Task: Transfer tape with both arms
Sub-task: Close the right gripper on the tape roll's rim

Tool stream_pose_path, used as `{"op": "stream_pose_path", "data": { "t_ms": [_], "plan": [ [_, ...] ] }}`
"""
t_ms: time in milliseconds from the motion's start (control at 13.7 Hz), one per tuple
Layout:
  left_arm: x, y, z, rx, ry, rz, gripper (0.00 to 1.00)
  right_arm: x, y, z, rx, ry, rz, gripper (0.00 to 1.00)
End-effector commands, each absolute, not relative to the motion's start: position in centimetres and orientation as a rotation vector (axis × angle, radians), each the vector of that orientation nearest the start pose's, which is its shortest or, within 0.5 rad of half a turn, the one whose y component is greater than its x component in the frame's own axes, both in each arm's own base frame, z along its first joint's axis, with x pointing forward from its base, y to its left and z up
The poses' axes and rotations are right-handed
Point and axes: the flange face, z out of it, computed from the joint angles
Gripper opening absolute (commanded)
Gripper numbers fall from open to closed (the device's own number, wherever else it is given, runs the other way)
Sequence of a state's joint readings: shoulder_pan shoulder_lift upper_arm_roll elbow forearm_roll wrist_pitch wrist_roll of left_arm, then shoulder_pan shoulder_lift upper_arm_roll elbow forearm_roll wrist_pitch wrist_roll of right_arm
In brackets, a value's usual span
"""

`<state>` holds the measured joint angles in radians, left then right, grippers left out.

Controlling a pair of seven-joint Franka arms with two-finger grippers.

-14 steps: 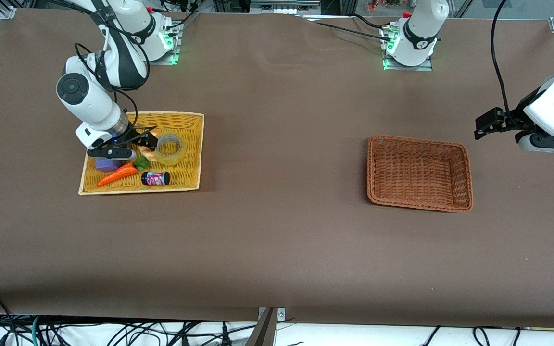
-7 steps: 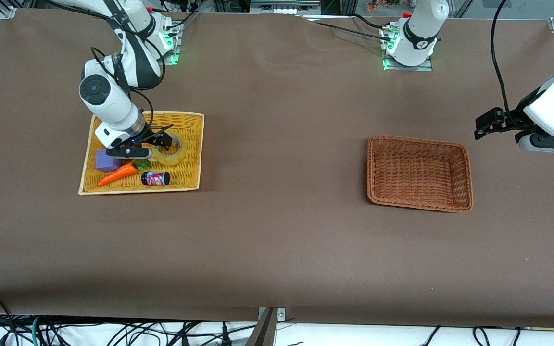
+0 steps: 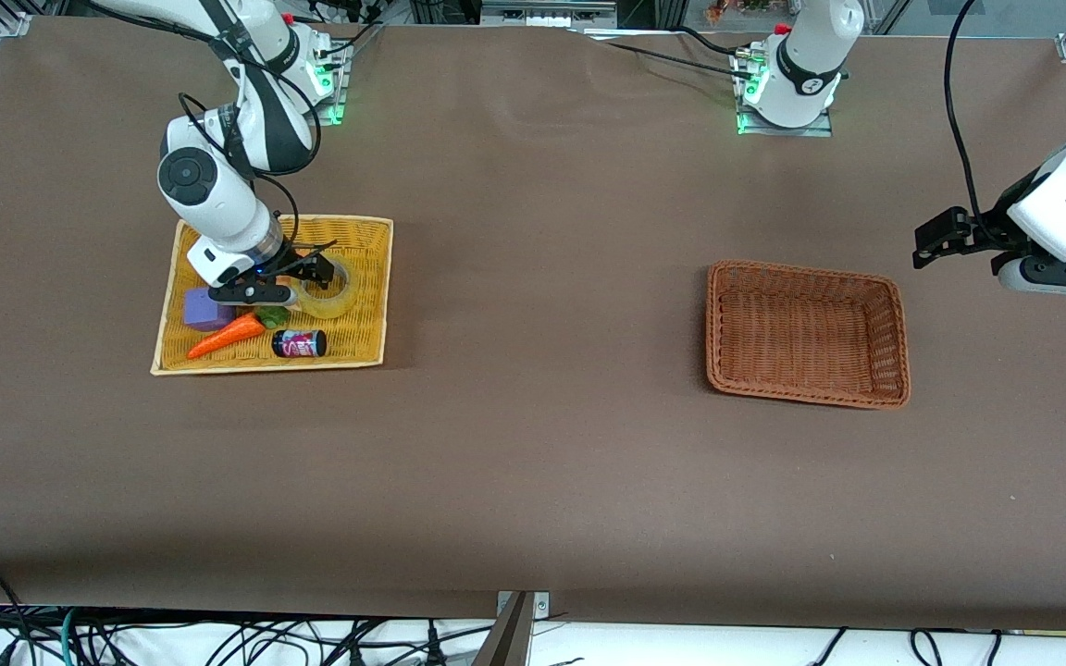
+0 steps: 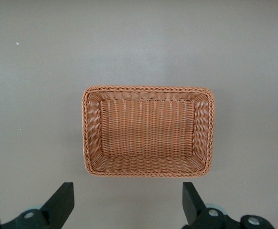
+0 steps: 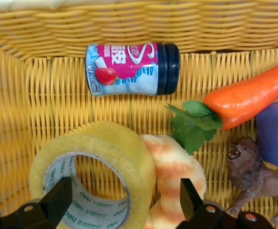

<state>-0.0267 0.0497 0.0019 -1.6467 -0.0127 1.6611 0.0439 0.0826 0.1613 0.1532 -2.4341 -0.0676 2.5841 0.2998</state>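
Right tool (image 3: 311, 275) fingers apart, low over tape roll (image 3: 328, 294) in yellow wicker tray (image 3: 362, 347), left tool (image 3: 929, 242) fingers apart, waiting above bench near brown basket (image 3: 806, 333)

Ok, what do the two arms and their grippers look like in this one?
Both arms are white, rounded and jointed, with black bands at the joints and loose black cables alongside. The right arm shows a round dark grey cap on one joint. The left arm has a small dark mark on its white wrist. The right gripper and the left gripper are black, with two fingers each. Green lights glow at both bases.
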Motion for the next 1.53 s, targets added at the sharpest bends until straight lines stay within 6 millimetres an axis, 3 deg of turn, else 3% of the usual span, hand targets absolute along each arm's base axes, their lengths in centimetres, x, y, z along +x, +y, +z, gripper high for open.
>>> {"op": "stream_pose_path", "data": {
  "t_ms": [0, 437, 510, 583, 655, 728, 801, 1165, 1311, 1456],
  "plan": [
    [57.7, -1.4, 57.4, -3.168, 0.137, 0.064, 1.0, 46.7, 11.6, 23.3, -3.161, 0.018, 0.005, 1.0],
    [57.7, -1.3, 57.4, -3.168, 0.135, 0.064, 1.0, 45.8, 11.5, 21.7, -3.149, 0.015, -0.013, 0.99],
    [57.7, -1.3, 57.4, -3.168, 0.135, 0.064, 1.0, 45.8, 11.5, 21.6, -3.149, 0.018, -0.011, 0.92],
    [57.7, -1.3, 57.4, -3.166, 0.135, 0.064, 1.0, 45.8, 11.5, 21.4, -3.149, 0.015, -0.006, 0.83],
    [57.7, -1.3, 57.4, -3.166, 0.135, 0.064, 1.0, 45.7, 11.5, 21.3, -3.149, 0.013, -0.001, 0.54],
    [57.7, -1.3, 57.4, -3.168, 0.135, 0.064, 1.0, 45.8, 11.5, 21.4, -3.15, 0.011, -0.001, 0.12],
    [57.7, -1.3, 57.4, -3.168, 0.135, 0.064, 1.0, 46.0, 11.5, 21.6, -3.15, 0.001, -0.006, 0.0],
    [57.7, -1.4, 57.4, -3.168, 0.137, 0.065, 1.0, 46.6, 11.6, 22.9, -3.151, -0.009, -0.031, 0.0],
    [57.7, -1.4, 57.4, -3.168, 0.137, 0.065, 1.0, 47.7, 11.8, 25.6, -3.162, -0.01, -0.04, 0.0],
    [57.7, -1.4, 57.4, -3.166, 0.137, 0.065, 1.0, 49.6, 13.2, 29.6, -3.177, -0.032, -0.02, 0.0]
  ]
}}
